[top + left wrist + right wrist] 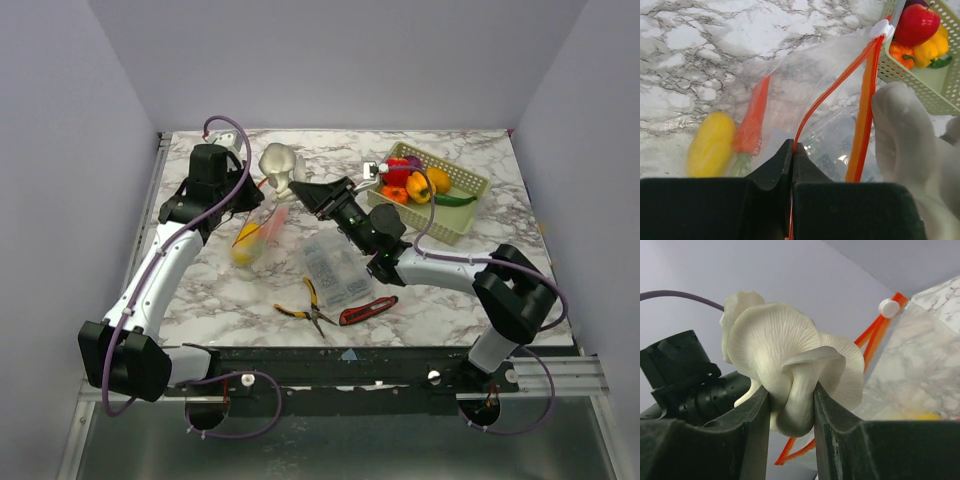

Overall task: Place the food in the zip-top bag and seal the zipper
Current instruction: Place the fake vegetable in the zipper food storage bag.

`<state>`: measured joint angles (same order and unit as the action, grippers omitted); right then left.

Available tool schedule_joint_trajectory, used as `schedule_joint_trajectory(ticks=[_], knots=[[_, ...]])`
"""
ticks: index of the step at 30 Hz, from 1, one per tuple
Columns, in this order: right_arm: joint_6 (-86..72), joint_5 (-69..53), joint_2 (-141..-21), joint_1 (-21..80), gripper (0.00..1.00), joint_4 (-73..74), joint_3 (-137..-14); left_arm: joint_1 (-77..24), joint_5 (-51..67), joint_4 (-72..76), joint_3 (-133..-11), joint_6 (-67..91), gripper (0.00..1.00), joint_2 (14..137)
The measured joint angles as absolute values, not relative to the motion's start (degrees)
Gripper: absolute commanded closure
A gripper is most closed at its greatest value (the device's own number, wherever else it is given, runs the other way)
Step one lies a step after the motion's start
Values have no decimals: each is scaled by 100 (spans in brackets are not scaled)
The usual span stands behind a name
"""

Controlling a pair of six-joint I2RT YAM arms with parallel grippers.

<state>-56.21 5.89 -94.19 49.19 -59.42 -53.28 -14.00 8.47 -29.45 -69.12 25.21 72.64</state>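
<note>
The clear zip-top bag point(268, 228) lies at the table's left middle with its mouth held up. A yellow fruit point(711, 144) and an orange carrot point(752, 120) lie inside it. My left gripper point(792, 150) is shut on the bag's orange-red zipper strip point(832, 90); the white slider point(881, 29) sits at the strip's far end. My right gripper point(790, 400) is shut on a white toy mushroom cluster point(785, 355), held at the bag's mouth point(281, 168). More food lies in the green basket point(460, 222): a red pepper point(916, 24), yellow pepper point(932, 46) and orange pepper point(902, 54).
A rigid clear compartment box point(336, 267) lies at the table's middle. Yellow-handled pliers point(305, 305) and a red-handled tool point(368, 310) lie near the front edge. The green basket stands at the back right.
</note>
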Motion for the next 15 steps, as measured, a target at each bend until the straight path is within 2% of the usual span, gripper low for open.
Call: schedule_joint_trajectory(ticks=[6,15], knots=[[-5894,939,-9870,4976,100,-6042,-5516,-1284,1116,-2888,-6886,2689,100,7266],[-6016,1164,-9887,5137,100,-6049,-5815,-1271,1341,-2880,-6886,2803,100,7380]])
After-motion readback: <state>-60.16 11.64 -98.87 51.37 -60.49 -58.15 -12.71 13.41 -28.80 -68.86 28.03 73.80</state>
